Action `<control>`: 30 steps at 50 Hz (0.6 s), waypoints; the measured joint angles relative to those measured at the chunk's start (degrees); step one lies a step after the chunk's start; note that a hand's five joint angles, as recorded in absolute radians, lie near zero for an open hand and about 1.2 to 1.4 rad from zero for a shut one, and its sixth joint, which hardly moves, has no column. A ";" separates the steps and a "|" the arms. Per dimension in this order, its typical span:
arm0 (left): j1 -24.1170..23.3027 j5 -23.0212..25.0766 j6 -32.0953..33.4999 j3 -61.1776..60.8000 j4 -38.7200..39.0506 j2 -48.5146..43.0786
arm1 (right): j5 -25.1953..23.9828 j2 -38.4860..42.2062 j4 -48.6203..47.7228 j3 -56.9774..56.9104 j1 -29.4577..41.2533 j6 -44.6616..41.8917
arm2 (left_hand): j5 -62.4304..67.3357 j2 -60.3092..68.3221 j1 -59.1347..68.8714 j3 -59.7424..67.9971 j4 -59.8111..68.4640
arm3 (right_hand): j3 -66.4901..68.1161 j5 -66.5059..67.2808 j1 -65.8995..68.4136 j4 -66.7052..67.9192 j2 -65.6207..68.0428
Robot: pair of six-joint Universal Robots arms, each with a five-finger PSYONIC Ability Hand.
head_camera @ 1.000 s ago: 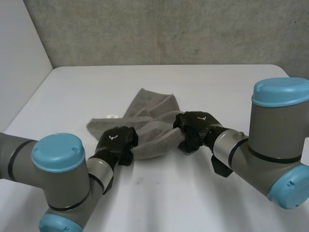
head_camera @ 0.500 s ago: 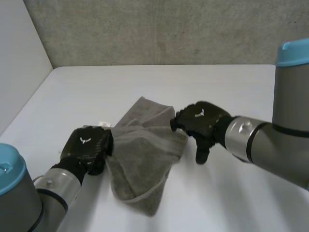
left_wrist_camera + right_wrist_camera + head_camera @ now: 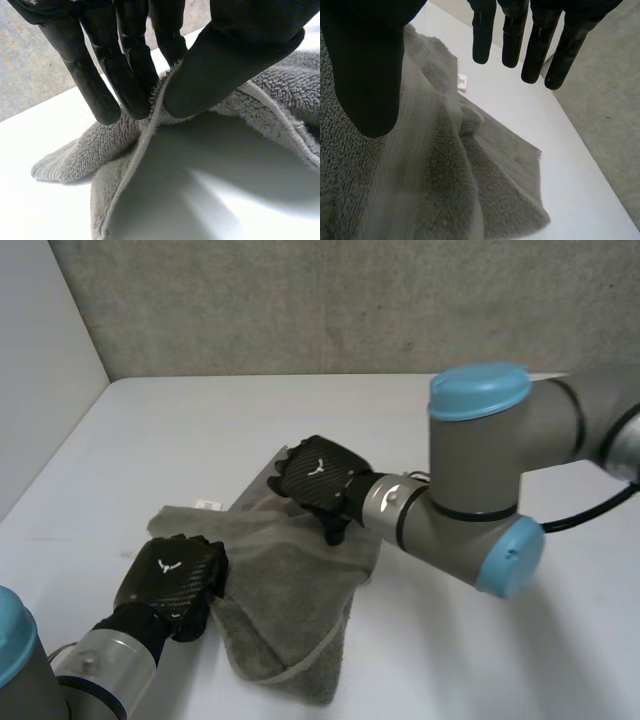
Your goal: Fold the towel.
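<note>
Grey wall point(image 3: 300, 300), white table point(image 3: 480, 640), towel point(image 3: 290, 610) pinched by left hand point(image 3: 170, 580)

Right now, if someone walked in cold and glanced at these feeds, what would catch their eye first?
The grey towel lies rumpled and half folded in the middle of the white table. The left hand is at its left edge, fingers and thumb pinching the hem. The right hand is over the towel's far part, its fingers straight and holding nothing.
</note>
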 measured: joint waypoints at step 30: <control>0.03 0.01 -0.08 -0.07 5.02 -1.16 | 19.19 8.59 -2.84 -15.02 2.45 7.87 | 0.19 0.04 0.00 0.10 0.01 | 45.50 43.22 35.47 46.75 44.22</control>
